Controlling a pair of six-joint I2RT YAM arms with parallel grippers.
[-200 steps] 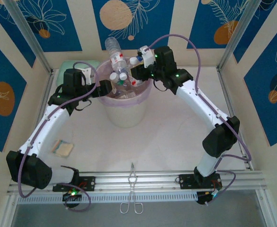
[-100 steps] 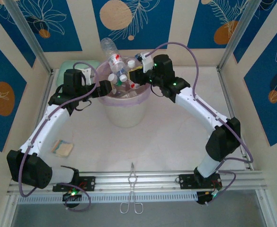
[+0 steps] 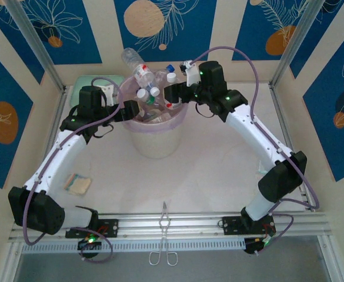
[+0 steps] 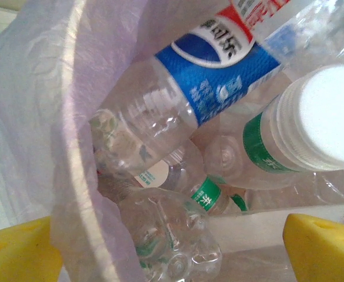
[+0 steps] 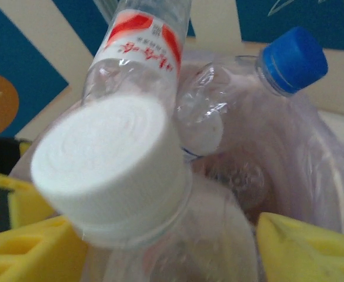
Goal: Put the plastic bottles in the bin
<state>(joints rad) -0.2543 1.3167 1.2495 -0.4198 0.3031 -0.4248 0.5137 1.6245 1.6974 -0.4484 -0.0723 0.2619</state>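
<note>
The bin [image 3: 154,144], round and white with a lilac bag, stands at the far middle of the bench [image 3: 207,170]. The bottles [image 3: 143,75] are heaped in it, higher than the rim. The step in hand seems to be settling one more bottle on the heap.

The right end effector [image 3: 173,94], at the right rim, has a white-capped bottle [image 5: 110,161] between its fingers. I cannot tell whether it pinches it. It should release low over the middle, gently, because the heap could spill.

The left end effector [image 4: 172,247], at the left rim, is spread and holds nothing.

I count one bin, two end effectors and about seven bottles. The heap may hide more.
</note>
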